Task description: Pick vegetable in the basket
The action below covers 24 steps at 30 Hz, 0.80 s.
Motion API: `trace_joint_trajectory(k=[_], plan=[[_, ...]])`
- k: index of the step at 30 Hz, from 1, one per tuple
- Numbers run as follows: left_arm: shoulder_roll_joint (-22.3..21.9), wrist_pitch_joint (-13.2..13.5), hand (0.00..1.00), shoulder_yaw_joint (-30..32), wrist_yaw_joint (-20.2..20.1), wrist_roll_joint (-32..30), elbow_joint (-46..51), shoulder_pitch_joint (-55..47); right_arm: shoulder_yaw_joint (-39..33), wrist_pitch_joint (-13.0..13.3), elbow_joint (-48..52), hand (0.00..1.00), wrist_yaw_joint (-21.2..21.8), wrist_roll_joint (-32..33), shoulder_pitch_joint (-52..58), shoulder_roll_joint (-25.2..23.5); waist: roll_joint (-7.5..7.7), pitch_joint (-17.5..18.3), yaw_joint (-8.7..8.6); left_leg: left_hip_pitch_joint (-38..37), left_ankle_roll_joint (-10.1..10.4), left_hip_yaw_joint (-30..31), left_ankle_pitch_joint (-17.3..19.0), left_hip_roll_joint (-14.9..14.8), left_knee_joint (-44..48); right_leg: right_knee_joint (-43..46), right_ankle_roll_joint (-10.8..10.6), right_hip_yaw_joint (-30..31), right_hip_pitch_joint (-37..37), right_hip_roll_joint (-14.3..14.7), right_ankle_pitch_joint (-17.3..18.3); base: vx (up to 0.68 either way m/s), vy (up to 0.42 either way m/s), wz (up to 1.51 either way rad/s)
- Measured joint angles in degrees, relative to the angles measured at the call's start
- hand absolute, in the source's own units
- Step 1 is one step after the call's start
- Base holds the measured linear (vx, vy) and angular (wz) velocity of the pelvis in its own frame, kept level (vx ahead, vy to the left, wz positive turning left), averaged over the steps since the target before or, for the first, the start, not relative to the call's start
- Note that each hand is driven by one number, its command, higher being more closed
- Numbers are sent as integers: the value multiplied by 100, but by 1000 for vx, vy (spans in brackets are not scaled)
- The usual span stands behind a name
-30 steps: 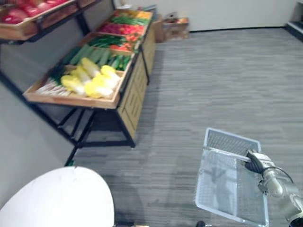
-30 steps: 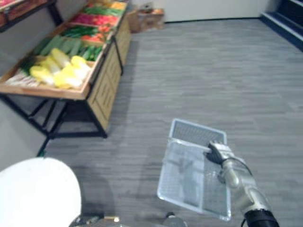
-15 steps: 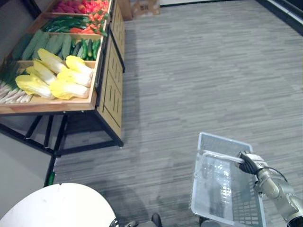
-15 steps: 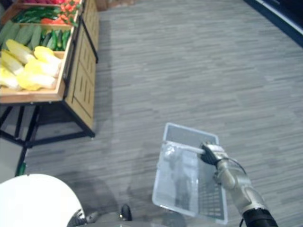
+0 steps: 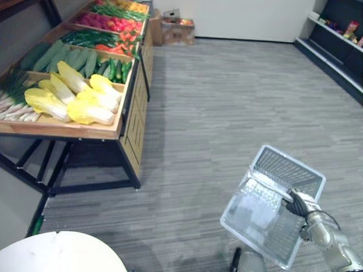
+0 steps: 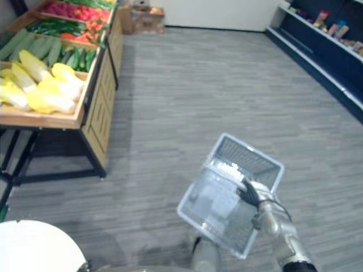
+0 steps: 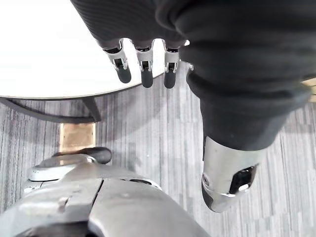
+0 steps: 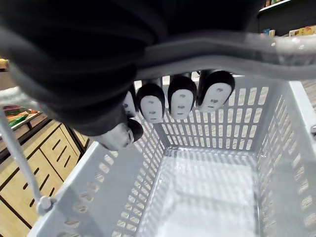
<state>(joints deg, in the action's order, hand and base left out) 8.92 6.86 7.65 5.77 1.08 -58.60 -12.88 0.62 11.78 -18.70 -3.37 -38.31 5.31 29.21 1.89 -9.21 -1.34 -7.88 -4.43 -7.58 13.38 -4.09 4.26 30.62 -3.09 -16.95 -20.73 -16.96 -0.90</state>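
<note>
Presently the task stands at its opening stage. The basket (image 5: 286, 170) hangs above the floor (image 5: 227, 96) at the robot's right side, well apart from the produce. The right robot hand (image 5: 295, 203) is clamped on it: the right wrist view shows the fingers (image 8: 181, 102) curled round the handle (image 8: 276, 54), thumb tucked beneath. The same view looks straight into the basket, and its bottom is bare; no vegetable lies inside. The left robot hand (image 7: 144, 71) hangs at the robot's side with fingers straight and apart from the thumb, holding nothing. The vegetables are all on the wooden bench (image 5: 62, 129) to the robot's left: yellow cabbages (image 5: 74, 99) in the nearest tray, leeks (image 5: 14, 107) beside them at the outer edge, cucumbers (image 5: 110, 68) in the tray behind, and red produce (image 5: 108, 22) farther back, too small to identify. Judgement: carrying the basket is the one part in hand; everything else is outstanding. The robot needs to close on the bench, bring the free left robot hand to a vegetable, grasp it, and set it into the basket. The cabbages appear the nearest candidates.
</note>
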Motion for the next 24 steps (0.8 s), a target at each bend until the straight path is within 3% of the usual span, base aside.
trace_joint_trajectory(k=[4, 7, 8, 10, 11, 12, 13, 14, 15, 17, 19, 21, 22, 23, 24], plan=[[9, -5, 0, 3, 27, -19, 119, 147, -20, -89, -28, 100, -12, -8, -77, -3, -30, -19, 17, -105, 340, 118, 140, -93, -8, -2620, -435, 58, 6, 167, -334, 371, -153, 23], [99, 1, 0, 52, 54, -22, 223, 270, -152, -177, -23, 100, -26, -32, -23, -14, 5, -9, -46, -522, 860, 376, 457, -335, -18, -2605, -352, 56, 190, 196, -335, 548, -392, 61], [-28, 11, 0, 92, 69, -22, 221, 370, -322, -233, -37, 100, -39, -37, 32, -27, -299, 114, -34, -490, 1102, 500, 533, -722, 300, -1959, -364, -65, 24, 391, -642, 423, -347, 44], [-195, 20, 0, 112, 75, -19, 209, 421, -381, -291, -65, 100, -24, -51, -122, -12, -430, 141, -2, -141, 1303, 511, 263, -966, 1056, -1561, -68, -187, -42, 532, -318, 575, -482, 12], [-320, 3, 0, 113, 74, -15, 190, 404, -380, -294, -80, 100, -22, -49, -211, -4, -424, 136, -4, 305, 1350, 507, -389, -1079, 2043, -1359, 64, -240, 76, 601, -48, 716, -560, -1], [-355, 1, 0, 115, 74, -14, 189, 389, -375, -293, -80, 100, -22, -48, -200, 13, -419, 132, -1, 500, 1411, 511, -763, -1127, 2443, -1355, 106, -269, 191, 631, 64, 596, -409, 1], [-405, 1, 0, 124, 75, -12, 200, 353, -357, -294, -88, 100, -23, -41, -177, 38, -397, 118, 10, 764, 1385, 525, -1435, -1199, 3037, -1417, 155, -285, 413, 684, 191, 582, -320, -8], [-410, 7, 0, 167, 78, -9, 221, 318, -349, -298, -119, 100, -38, -8, -186, 53, -357, 80, 74, 1089, 1479, 460, -1664, -1354, 3902, -1653, 235, -279, 728, 782, 269, 557, -300, -16], [-408, 6, 0, 173, 80, -9, 222, 317, -350, -304, -151, 100, -59, -6, -185, 57, -360, 81, 110, 1251, 1466, 366, -1588, -1395, 4332, -1781, 240, -266, 911, 832, 271, 626, -315, -30], [-414, 12, 0, 183, 102, 4, 280, 269, -351, -337, -250, 100, -123, -6, -167, 92, -348, 69, 208, 1721, 1251, -191, -1019, -1474, 5161, -2363, 251, -180, 1646, 958, 283, 436, -179, -28], [-414, 10, 0, 187, 144, 9, 324, 260, -361, -379, -251, 100, -144, -2, -168, 124, -346, 65, 276, 2093, 1131, -607, -646, -1465, 5072, -2609, 184, -141, 1974, 979, 338, 346, -58, -19], [-432, 14, 0, 201, 186, 48, 437, 222, -367, -418, -271, 100, -148, -3, -174, 121, -344, 59, 331, 2427, 1098, -986, -417, -1425, 4400, -2711, 171, -128, 2163, 976, 370, 288, 50, -13], [-437, 12, 0, 203, 196, 49, 465, 226, -368, -418, -279, 100, -148, -3, -179, 109, -346, 57, 338, 2499, 1103, -1125, -401, -1343, 3773, -2738, 170, -139, 2226, 949, 370, 268, 156, -16], [-439, 10, 0, 205, 221, 45, 477, 225, -359, -409, -288, 100, -148, -4, -172, 97, -315, 37, 356, 2461, 1056, -1253, -506, -1107, 2408, -2761, 30, -158, 2344, 847, 445, 270, 189, -16], [-445, 7, 0, 206, 238, 44, 477, 205, -360, -406, -292, 100, -149, -4, -168, 99, -329, 40, 339, 2409, 1094, -1226, -726, -1016, 1720, -2778, -70, -179, 2407, 825, 483, 286, 236, -17]])
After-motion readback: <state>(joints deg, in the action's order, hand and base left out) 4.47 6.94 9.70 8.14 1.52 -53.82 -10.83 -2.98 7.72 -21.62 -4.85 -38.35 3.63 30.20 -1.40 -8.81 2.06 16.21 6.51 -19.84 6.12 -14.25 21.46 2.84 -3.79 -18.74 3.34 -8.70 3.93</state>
